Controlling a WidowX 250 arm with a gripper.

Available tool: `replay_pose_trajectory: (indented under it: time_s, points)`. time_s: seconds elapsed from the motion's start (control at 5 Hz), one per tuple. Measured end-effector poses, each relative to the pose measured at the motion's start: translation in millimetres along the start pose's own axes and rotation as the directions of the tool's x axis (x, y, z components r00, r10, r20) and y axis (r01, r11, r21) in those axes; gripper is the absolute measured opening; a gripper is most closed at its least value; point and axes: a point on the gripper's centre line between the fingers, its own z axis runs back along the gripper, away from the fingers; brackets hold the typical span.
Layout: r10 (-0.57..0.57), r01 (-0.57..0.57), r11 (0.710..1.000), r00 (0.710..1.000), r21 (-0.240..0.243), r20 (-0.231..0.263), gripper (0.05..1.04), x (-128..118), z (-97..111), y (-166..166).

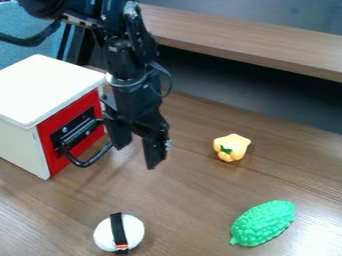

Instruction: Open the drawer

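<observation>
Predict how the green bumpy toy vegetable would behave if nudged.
The green bumpy toy vegetable would probably roll or rock, given its rounded sides. Its tapered end may make it swerve rather than run straight. The knobbly surface should give decent grip.

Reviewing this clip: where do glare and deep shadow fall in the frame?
In the camera view, the top of the drawer box is brightly lit; the space under the wooden ledge lies in deep shadow.
</observation>
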Motion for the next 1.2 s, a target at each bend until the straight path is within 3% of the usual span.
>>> replay_pose_trajectory:
  time_s: [0.2, 0.8, 1.2]
  points:
    - [0.025, -0.024, 0.999, 0.999, 0.025, -0.024, 1.0, -2, -9, 13]
    - [0.041, -0.038, 0.994, 0.999, 0.098, -0.026, 1.0, 3, -15, 37]
    - [0.068, -0.061, 0.991, 0.996, 0.122, -0.053, 1.0, -2, -19, 55]
